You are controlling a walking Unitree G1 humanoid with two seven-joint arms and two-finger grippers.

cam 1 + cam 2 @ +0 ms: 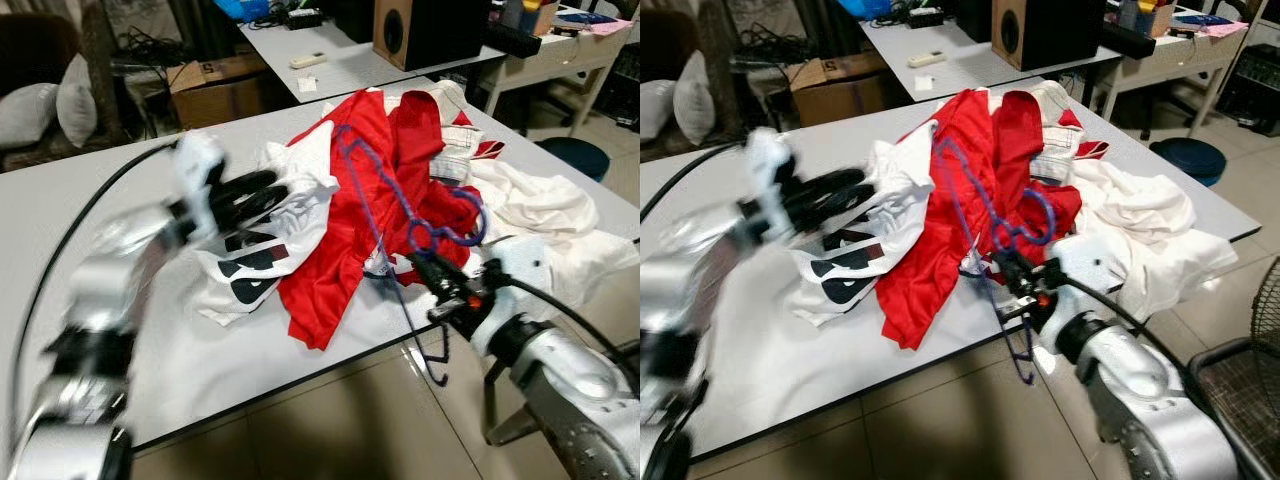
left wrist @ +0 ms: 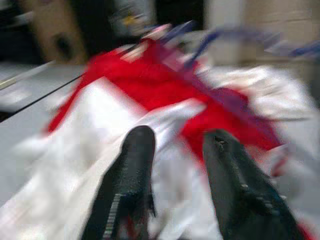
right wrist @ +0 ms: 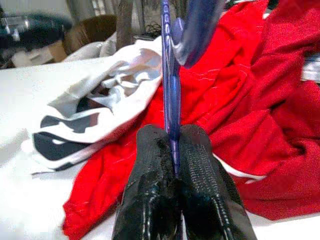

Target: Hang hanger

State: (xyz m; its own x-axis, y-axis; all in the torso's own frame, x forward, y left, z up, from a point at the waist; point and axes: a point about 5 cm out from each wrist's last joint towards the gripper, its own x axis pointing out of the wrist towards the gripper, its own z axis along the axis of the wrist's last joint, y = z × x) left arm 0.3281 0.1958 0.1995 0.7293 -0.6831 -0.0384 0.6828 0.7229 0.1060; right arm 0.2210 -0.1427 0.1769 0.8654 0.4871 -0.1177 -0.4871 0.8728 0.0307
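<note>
Head views: the purple hanger [image 1: 400, 200] is held up in front of the red shirt [image 1: 340, 220] on the worktop [image 1: 60, 200].

Left wrist: the left gripper [image 2: 175, 165] has its fingers apart above the white shirt [image 2: 90, 150].

Right wrist: the right gripper [image 3: 172, 145] has its fingers clamped on the thin wire, which may twist out.

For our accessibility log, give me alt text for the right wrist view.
The right hand is shut on a thin purple hanger that rises straight up between its black fingers. Behind lie a red garment and a white garment with black print on a white table.

Silver arms — black fingers [image 3: 150, 195] (cabled)
</note>
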